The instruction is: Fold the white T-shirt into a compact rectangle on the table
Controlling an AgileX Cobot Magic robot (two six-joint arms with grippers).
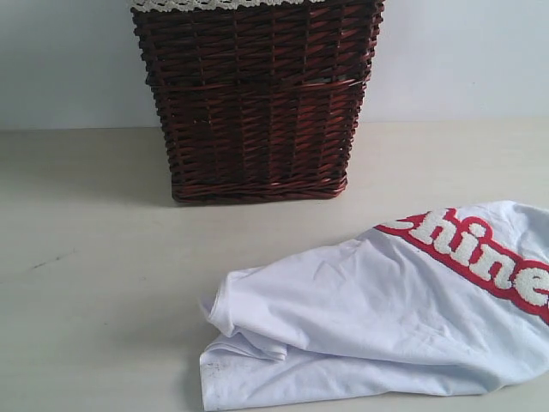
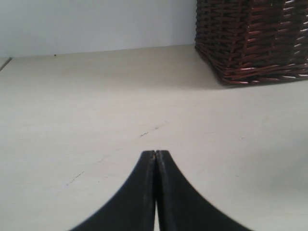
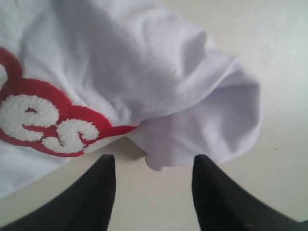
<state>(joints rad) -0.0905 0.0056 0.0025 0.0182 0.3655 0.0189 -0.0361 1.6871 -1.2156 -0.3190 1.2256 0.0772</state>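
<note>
- Table [image 1: 86,257]: broad, pale cream, matte, with a few faint dark marks. A plain pale wall [image 1: 60,60] runs behind it.
- Basket [image 1: 257,112]: dark red-brown wicker, upright at the back of the table, just left of centre in the exterior view. A strip of lace liner [image 1: 223,4] shows at the rim. The inside is out of sight, so I cannot tell what it holds.
- Shirt [image 1: 360,318]: white, lying on the table in front of the basket, to its right and apart from it. It is loosely bunched, with layers overlapping at the near-left end.
- Long axis: slants from the crumpled end at lower centre up toward the right edge of the exterior view, where the cloth runs out of frame.
- Red band [image 1: 480,253]: puffy white letters slant down toward the right along the shirt's upper right part.
- Left hand [image 2: 156,154]: fingers pressed together with nothing between them, well above bare table, the basket ahead of it.
- Right hand [image 3: 153,158]: fingers well apart, gripping nothing. A rounded fold of the shirt lies just ahead of the tips, its edge dipping toward the gap.
</note>
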